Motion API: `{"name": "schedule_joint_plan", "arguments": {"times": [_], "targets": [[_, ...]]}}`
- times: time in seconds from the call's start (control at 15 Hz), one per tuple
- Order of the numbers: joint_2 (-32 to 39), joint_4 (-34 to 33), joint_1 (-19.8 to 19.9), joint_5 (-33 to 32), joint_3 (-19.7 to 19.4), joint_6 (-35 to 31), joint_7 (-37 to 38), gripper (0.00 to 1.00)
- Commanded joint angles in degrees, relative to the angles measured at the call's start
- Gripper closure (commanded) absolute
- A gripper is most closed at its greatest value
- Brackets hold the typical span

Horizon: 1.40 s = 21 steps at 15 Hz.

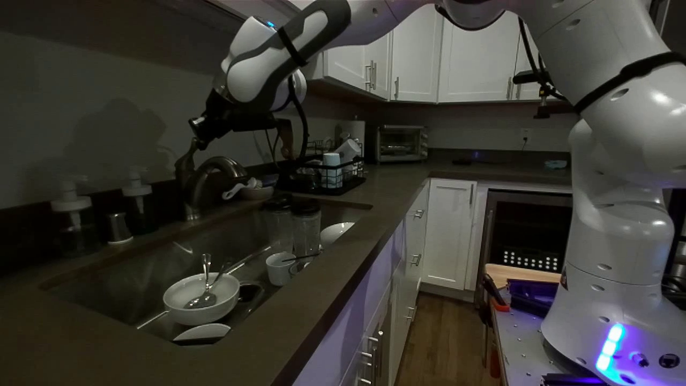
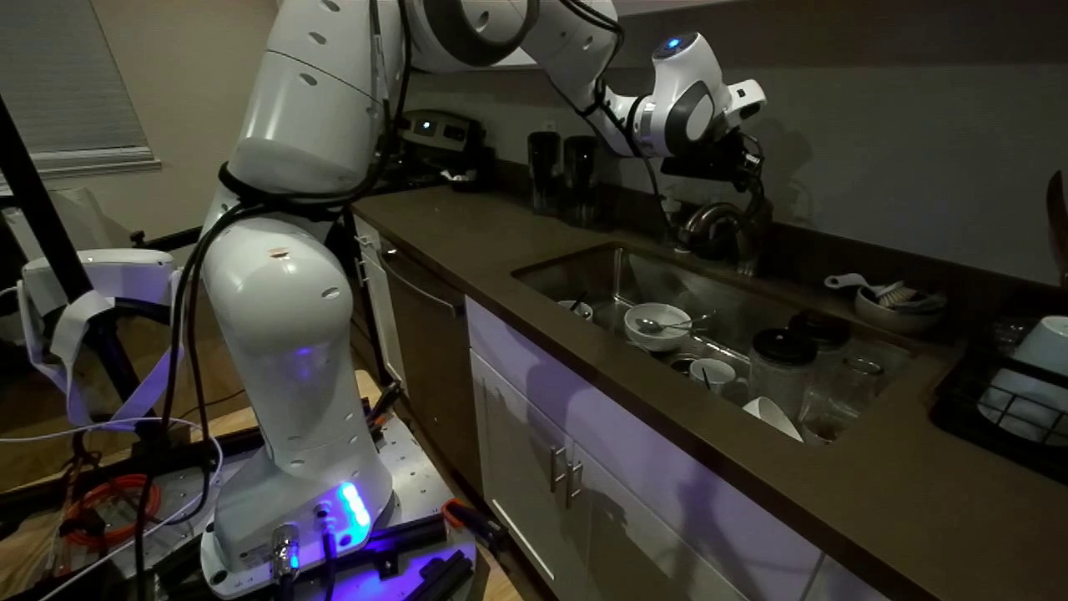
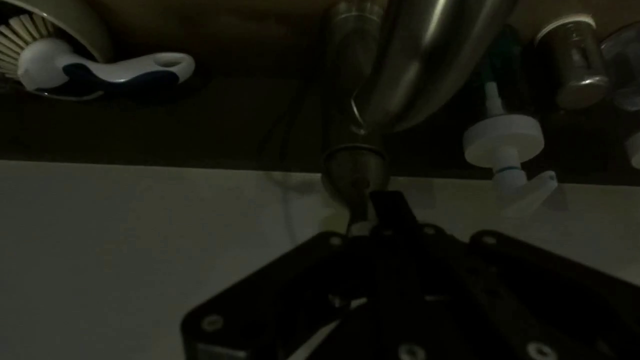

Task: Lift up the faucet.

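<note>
The faucet is a dark brushed-metal tap with an arched spout behind the sink. It shows in both exterior views [image 1: 201,179] [image 2: 709,221] and its spout fills the top of the wrist view [image 3: 425,65]. Its short lever [image 1: 186,161] slants up from the body; in the wrist view the lever [image 3: 356,207] runs up to the gripper. My gripper [image 3: 393,210] is at the lever's upper end, and in an exterior view the gripper [image 1: 199,143] is there too. The fingers look shut together, with the lever beside them on the left. Darkness hides the exact contact.
White-capped dispensers [image 1: 71,206] stand beside the faucet against the wall. A bowl with a brush [image 1: 256,190] is on its other side. The sink holds a white bowl [image 1: 201,300] with spoons, cups and jars [image 1: 306,230]. A black dish rack [image 1: 337,179] stands farther along the counter.
</note>
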State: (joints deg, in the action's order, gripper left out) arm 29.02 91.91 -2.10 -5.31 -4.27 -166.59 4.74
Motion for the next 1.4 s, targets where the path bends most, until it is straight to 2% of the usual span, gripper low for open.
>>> {"name": "schedule_joint_plan", "arguments": {"times": [0.0, 0.07, 0.53, 1.13, 1.27, 1.33], "targets": [[3.7, -6.6, 1.4, 1.5, 1.1, 2.4, -1.4, 0.99], [3.8, -5.3, 0.3, 0.8, 0.2, 1.7, 0.0, 0.99], [6.8, -9.8, 0.9, 1.3, 0.7, 3.3, -0.4, 0.99], [7.3, -12.1, -2.7, -1.1, -7.3, 1.9, 6.9, 0.99], [7.5, -13.4, -2.0, -0.2, -7.1, 1.8, 6.9, 0.99], [7.7, -14.2, -2.9, -0.5, -8.3, 2.8, 7.5, 0.99]]}}
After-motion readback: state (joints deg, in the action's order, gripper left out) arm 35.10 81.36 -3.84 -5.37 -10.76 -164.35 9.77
